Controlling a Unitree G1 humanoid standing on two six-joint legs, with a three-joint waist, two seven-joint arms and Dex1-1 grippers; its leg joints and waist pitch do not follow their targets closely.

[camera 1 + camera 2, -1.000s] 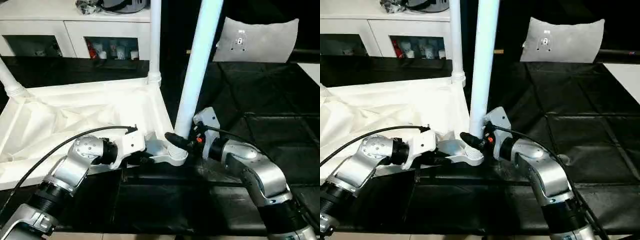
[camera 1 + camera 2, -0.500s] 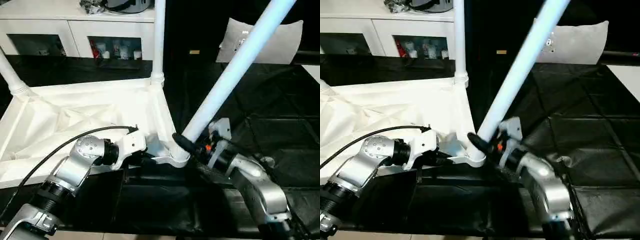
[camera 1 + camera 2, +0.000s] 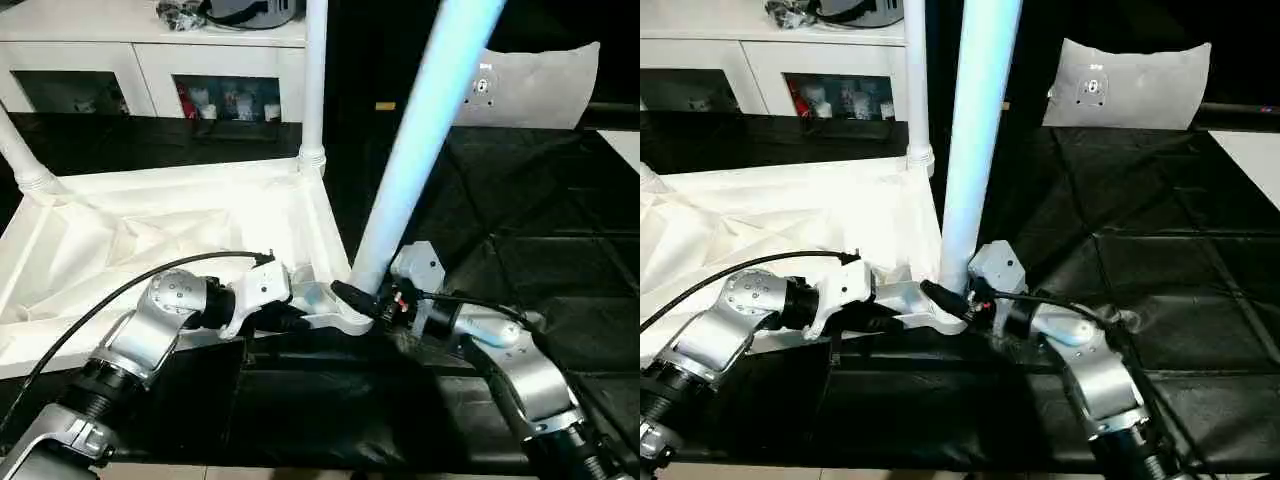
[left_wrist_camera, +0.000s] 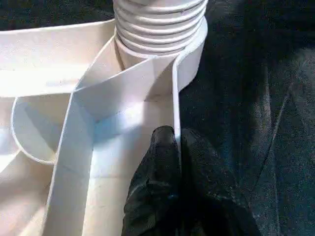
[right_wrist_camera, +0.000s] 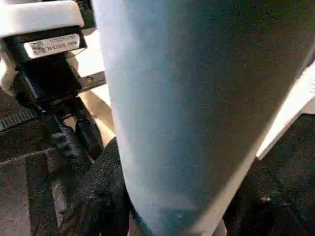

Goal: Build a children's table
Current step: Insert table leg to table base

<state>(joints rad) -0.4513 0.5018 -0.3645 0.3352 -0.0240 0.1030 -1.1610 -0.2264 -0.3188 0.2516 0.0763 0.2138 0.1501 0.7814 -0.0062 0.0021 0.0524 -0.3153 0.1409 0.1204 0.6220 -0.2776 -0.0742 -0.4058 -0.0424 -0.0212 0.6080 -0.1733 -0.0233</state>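
Observation:
The children's table top (image 3: pixel 150 230) lies upside down on the black mat, ribs facing up. Two white legs stand in its far corners, one on the right (image 3: pixel 313 80) and one on the left (image 3: pixel 20 160). A third leg (image 3: pixel 420 140) rises from the near right corner socket (image 3: pixel 338 318), leaning slightly right. My right gripper (image 3: pixel 362 297) is shut around this leg's base, with its fingers (image 5: pixel 98 196) on either side of the tube. My left gripper (image 3: pixel 290 320) is shut on the thin rim wall (image 4: pixel 174 113) just beside that socket's ribbed collar (image 4: pixel 160 24).
A white cabinet (image 3: pixel 150 50) with shelves stands along the back. A grey cushion (image 3: pixel 530 85) leans at the back right. Black quilted mat (image 3: pixel 540 220) covers the floor to the right of the table top.
The held leg swung far over to the right half a second ago and has come back close to upright. My right forearm followed it. The left gripper has kept its hold on the rim.

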